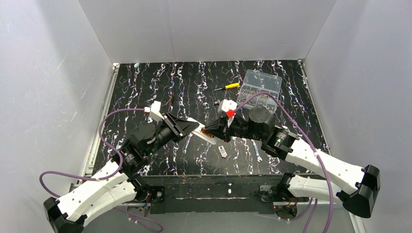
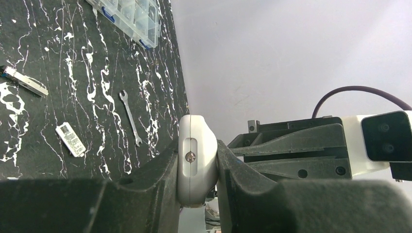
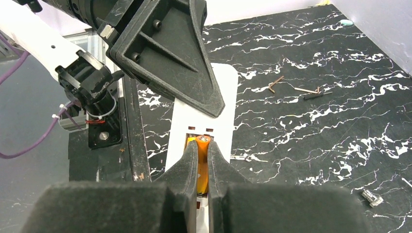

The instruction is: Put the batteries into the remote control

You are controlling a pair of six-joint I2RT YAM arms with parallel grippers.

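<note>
My left gripper [image 1: 190, 127] is shut on the remote control [image 1: 207, 138], a slim white bar held above the table near the middle. In the left wrist view the remote's end [image 2: 197, 145] is pinched edge-on between the jaws of the left gripper [image 2: 197, 158]. My right gripper [image 1: 212, 130] is shut on an orange battery [image 3: 202, 162]. In the right wrist view the right gripper [image 3: 202, 151] holds it lengthwise in the recessed compartment of the remote [image 3: 224, 97]. A sliver of a second orange battery [image 3: 190, 140] shows beside it in the compartment.
A clear compartment box [image 1: 262, 87] and a yellow-handled screwdriver [image 1: 228, 86] lie at the back. A small wrench [image 1: 256, 150] and a small white labelled piece [image 1: 222, 151] lie near the front edge. Thin copper bits [image 3: 277, 83] and a silvery stub [image 3: 370, 197] lie on the table.
</note>
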